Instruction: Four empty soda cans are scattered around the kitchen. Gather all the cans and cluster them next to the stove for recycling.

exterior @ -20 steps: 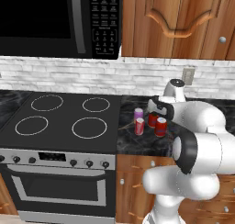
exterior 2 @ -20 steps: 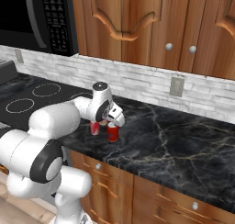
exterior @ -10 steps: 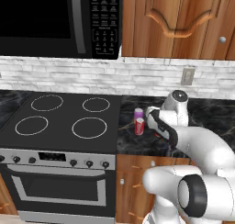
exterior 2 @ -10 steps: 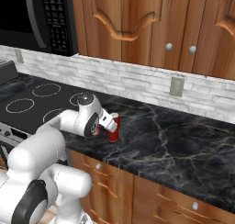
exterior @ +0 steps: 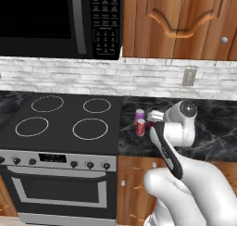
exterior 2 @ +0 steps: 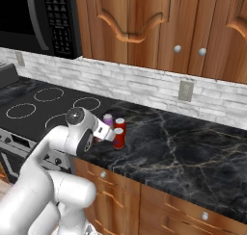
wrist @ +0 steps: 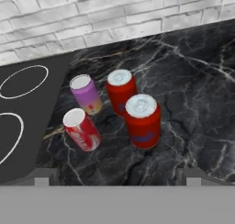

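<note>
Moved since earlier: gripper [wrist: 117, 175] has pulled back toward the counter's front edge; a second ago it hung right over the cans, now they stand free ahead of it.
Hand state: jaws spread wide, nothing between them, both fingertips [wrist: 42, 176] low at 6 o'clock in the hand view and well apart.
Nearest red can [wrist: 143, 120]: upright on the black marbled counter [wrist: 197, 90], at about 12 o'clock from the gripper, no longer covered by the hand.
Second red can [wrist: 120, 91]: upright, just behind the nearest one, at its 11 o'clock, close or touching; cannot tell which.
Pink-purple can [wrist: 86, 94]: upright, at 9 o'clock from the second red can, near the cooktop edge.
Red-and-white can [wrist: 81, 129]: at 6 o'clock from the pink-purple can, looks tilted in the hand view, though that may be the camera angle.
Stove [exterior: 65, 123]: black cooktop with white rings, at 9 o'clock from the cluster; the cans sit just beside its right edge.
Cluster from the side: cans [exterior 2: 118, 133] grouped just off the arm's wrist in the right base view.
Task meaning: four cans stand together next to the stove and the hand is let go and clear, so the gathering looks complete; only the retreat without bumping a can remains, by my judgement.
</note>
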You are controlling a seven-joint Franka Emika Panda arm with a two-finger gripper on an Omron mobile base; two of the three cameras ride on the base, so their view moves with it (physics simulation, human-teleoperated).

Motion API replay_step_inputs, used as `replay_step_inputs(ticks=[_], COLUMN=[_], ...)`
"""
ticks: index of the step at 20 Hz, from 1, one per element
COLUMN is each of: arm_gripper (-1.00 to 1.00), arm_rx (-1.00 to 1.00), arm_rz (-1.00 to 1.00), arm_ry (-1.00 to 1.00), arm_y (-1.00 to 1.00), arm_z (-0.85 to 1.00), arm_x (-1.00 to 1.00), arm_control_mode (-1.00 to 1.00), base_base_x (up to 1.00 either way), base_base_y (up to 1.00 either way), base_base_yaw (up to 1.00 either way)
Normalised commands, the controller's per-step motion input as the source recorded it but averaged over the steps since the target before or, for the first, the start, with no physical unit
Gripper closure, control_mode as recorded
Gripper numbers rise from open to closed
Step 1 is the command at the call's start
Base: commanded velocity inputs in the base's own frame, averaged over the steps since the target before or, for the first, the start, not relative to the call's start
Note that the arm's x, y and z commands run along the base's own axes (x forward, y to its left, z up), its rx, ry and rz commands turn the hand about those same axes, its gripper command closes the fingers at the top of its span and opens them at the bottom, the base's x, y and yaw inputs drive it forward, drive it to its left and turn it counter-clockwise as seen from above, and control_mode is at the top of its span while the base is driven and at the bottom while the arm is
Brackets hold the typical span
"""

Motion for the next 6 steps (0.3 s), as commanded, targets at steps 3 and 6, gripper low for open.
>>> replay_step_inputs(ticks=[3,6], arm_gripper=[-1.0,-1.0], arm_rx=[0.0,0.0], arm_rz=[0.0,0.0], arm_ry=[0.02,0.13], arm_y=[0.16,0.17], arm_z=[0.33,0.26], arm_x=[-0.37,-0.38], arm_control_mode=[-1.0,-1.0], base_base_x=[0.0,0.0], base_base_y=[0.0,0.0], base_base_yaw=[0.0,0.0])
